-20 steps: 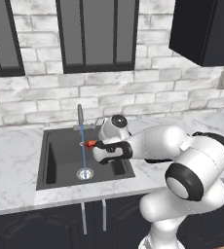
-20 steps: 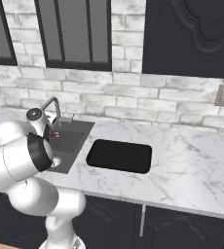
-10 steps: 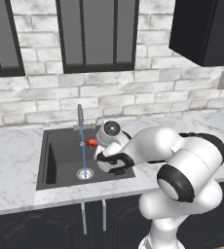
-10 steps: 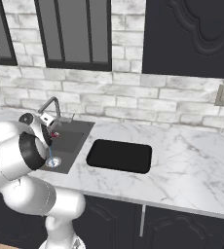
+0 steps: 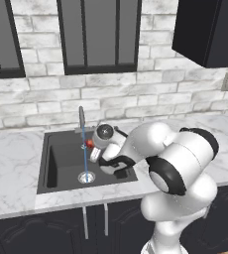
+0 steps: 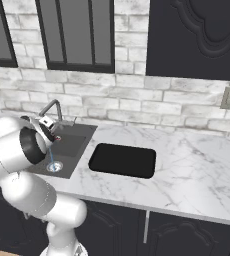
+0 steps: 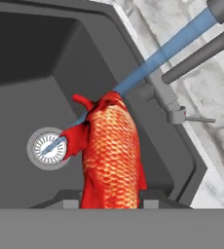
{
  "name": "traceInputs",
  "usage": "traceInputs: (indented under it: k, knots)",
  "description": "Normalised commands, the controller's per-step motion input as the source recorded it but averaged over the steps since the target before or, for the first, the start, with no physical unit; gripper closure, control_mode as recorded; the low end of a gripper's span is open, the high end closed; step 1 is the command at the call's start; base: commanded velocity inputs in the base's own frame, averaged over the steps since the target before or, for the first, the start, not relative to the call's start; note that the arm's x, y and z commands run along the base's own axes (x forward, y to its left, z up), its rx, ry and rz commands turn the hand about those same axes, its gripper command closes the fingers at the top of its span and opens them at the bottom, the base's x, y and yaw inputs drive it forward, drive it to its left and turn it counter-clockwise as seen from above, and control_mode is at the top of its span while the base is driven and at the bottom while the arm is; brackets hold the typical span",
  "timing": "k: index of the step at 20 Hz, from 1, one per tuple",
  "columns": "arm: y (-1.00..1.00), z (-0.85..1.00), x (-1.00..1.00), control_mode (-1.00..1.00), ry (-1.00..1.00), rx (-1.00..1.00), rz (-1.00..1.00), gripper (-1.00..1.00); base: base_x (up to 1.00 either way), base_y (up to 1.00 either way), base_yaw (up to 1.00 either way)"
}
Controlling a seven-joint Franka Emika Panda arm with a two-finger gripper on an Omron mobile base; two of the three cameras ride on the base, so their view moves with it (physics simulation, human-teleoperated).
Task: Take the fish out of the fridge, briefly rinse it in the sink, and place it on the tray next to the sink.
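Held the fish (image 7: 111, 155) clamped between the two fingertips (image 7: 67, 198), gripper (image 5: 92, 145) closed on its lower end, over the sink (image 5: 61, 166). In the hand view: red scaled body rising from between the dark tips at the bottom edge, pointed upward into the frame, one tip showing to each side of it (left tip plainer than the right). Fins flaring at the far end and along the left flank. Blue stream of water (image 7: 167, 48) running from the tap (image 7: 201, 51) at upper right, meeting the fish's far end and reappearing on the other side, ending on the round metal drain (image 7: 49, 148).

In the left base view: fish only a small red spot beside the hand, just right of the tap's upright stem (image 5: 81, 121) and above the basin floor, water falling past it to the drain (image 5: 86, 177). Possibly touching the stream there, too small to say for sure.

In the right base view: red speck (image 6: 57, 139) at the gripper (image 6: 53, 134) over the sink (image 6: 74, 145); black tray (image 6: 123, 160) on the marble counter (image 6: 197, 170) just beside the basin, apart from the hand
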Motion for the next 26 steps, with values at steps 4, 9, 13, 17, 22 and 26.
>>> traceInputs:
  k: [4, 9, 13, 17, 22, 26]
  knots:
    - [0.23, 0.00, 0.30, -1.00, 0.00, 0.00, -0.03, 1.00, 0.00, 0.00, 0.00]
    - [0.07, 0.00, 0.16, -1.00, 0.00, 0.00, -0.01, 1.00, 0.00, 0.00, 0.00]
    - [-0.18, 0.00, 0.00, -1.00, 0.00, 0.00, -0.01, 1.00, 0.00, 0.00, 0.00]
    - [-0.04, 0.00, 0.03, -1.00, 0.00, 0.00, -0.07, 1.00, 0.00, 0.00, 0.00]
    - [0.05, 0.01, 0.00, -1.00, 0.00, 0.00, -0.02, 1.00, 0.00, 0.00, 0.00]
    - [0.41, 0.00, 0.23, -1.00, 0.00, 0.00, -0.03, 1.00, 0.00, 0.00, 0.00]
